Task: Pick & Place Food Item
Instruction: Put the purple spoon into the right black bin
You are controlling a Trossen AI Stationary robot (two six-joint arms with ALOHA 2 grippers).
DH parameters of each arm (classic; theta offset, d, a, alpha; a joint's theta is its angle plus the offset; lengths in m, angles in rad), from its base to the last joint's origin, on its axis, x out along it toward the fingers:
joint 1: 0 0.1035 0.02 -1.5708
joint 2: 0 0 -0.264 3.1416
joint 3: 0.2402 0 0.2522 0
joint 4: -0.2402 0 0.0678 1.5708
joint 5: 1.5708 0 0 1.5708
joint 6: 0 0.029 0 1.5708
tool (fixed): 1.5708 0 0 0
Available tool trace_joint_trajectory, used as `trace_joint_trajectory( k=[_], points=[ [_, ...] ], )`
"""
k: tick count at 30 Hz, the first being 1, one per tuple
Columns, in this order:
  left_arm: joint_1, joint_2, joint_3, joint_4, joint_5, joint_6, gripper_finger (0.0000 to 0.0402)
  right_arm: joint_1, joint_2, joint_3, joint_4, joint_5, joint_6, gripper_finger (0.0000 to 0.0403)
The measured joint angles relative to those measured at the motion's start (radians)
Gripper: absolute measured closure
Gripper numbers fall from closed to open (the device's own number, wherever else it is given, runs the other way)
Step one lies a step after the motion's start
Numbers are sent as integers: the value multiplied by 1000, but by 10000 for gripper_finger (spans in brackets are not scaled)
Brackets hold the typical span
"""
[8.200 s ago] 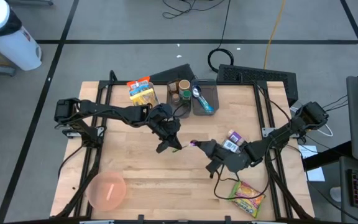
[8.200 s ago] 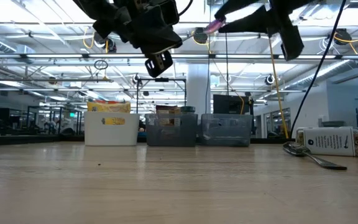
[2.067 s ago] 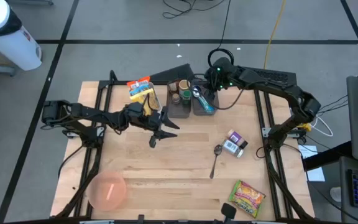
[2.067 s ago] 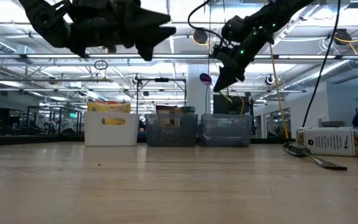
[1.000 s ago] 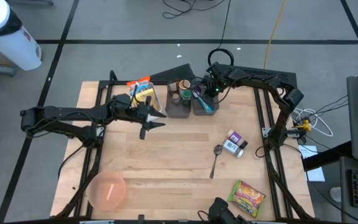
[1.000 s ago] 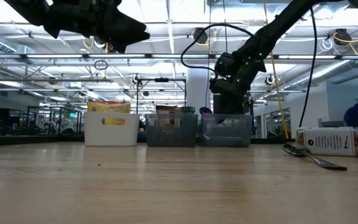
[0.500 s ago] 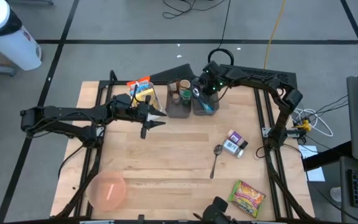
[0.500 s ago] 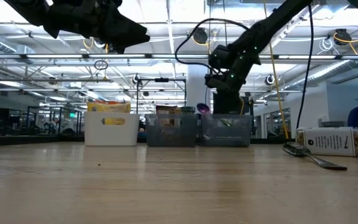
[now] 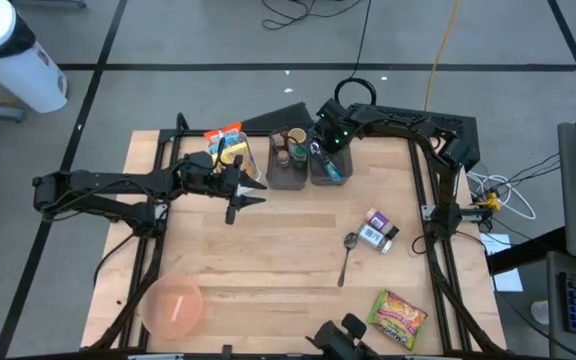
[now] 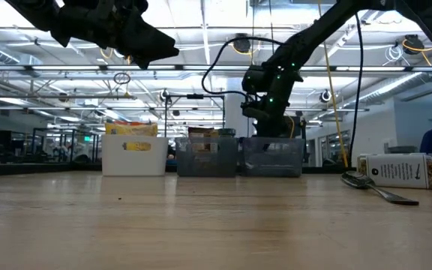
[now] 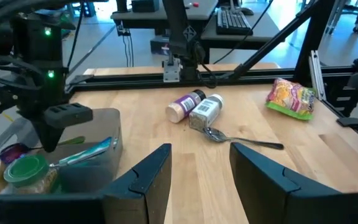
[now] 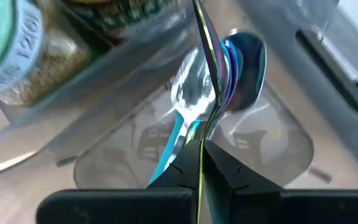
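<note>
My right gripper (image 9: 328,142) hangs over the clear bin (image 9: 346,138) at the table's far edge, shut on an iridescent spoon (image 12: 229,68). A blue spoon (image 9: 332,168) lies inside that bin. My left gripper (image 9: 240,198) is open in the air left of the bins, with nothing between its fingers (image 11: 157,174). A colourful snack bag (image 9: 398,317) lies flat near the front right corner. Two small bottles (image 9: 376,232) lie on their sides right of centre. My right gripper pinches the iridescent spoon's thin handle (image 12: 205,134) between its two fingers, which come from above and slant down. The spoon is seen edge-on and points away from the fingers, its bowl (image 12: 244,56) down inside the clear bin, next to the blue spoon (image 12: 169,152).
A grey bin with jars (image 9: 288,150) stands beside the clear one, and a white bin with a yellow bag (image 9: 230,150) farther left. A metal spoon (image 9: 346,258) lies by the bottles. A pink bowl (image 9: 173,305) sits at the front left.
My right gripper has moved from the table's middle toward the far edge and down over the clear bin and has tipped and turned at the wrist, and has shut on the iridescent spoon.
</note>
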Motion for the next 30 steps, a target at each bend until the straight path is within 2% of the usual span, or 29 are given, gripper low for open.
trace_joint_trajectory(
  k=[16,20,24,30],
  points=[
    [0,0,0,-13,0,27,231,-6,-2,0,-35,-10,79,403],
    [0,0,0,-13,0,28,231,-17,-2,0,-31,-51,76,403],
    [0,0,0,-13,0,28,231,-17,-2,0,-6,-7,64,403],
    [0,0,0,-13,0,36,231,-21,27,0,-23,-12,74,403]
  ],
)
